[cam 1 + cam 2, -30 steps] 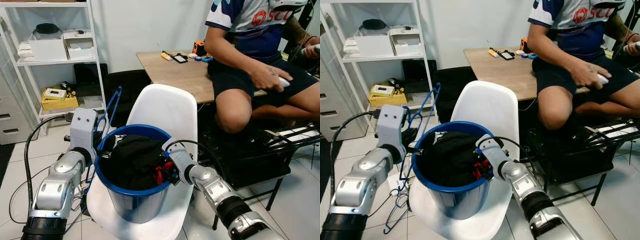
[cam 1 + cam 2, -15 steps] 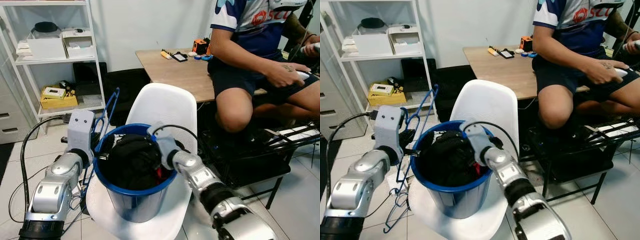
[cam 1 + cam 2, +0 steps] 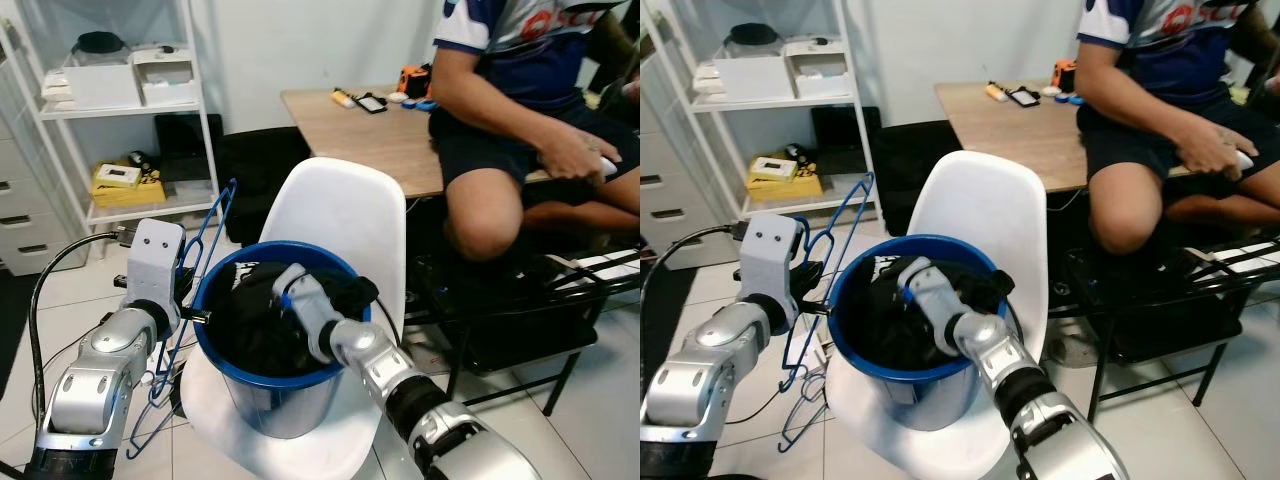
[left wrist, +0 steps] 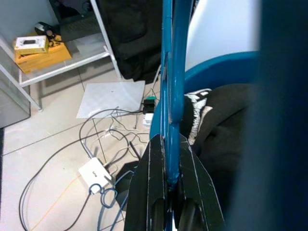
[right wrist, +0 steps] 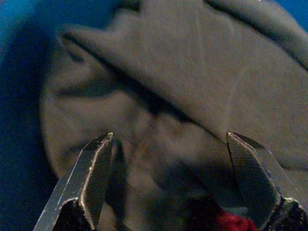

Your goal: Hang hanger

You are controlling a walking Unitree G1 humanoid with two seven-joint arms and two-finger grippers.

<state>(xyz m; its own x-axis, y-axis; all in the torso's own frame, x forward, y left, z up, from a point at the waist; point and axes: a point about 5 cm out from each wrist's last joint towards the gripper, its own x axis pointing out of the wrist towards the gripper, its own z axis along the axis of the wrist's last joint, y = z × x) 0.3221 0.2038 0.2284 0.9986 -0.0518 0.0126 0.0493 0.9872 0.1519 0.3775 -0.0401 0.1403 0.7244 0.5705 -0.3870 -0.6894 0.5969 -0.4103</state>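
A blue wire hanger stands upright beside the blue bucket, and my left gripper is shut on its rod at the bucket's left side. The bucket sits on a white chair and is full of black clothes. My right gripper hangs open just above the black clothes inside the bucket, nothing between its fingers. A bit of red cloth shows under the black fabric.
A person sits on the wooden table at the right, behind the chair. A white shelf unit stands at the left. Cables and a white adapter lie on the tiled floor. A black frame is right of the chair.
My right arm has swung left from the bucket's right rim to over the black clothes. The left gripper keeps its hold on the hanger. The camera has shifted slightly.
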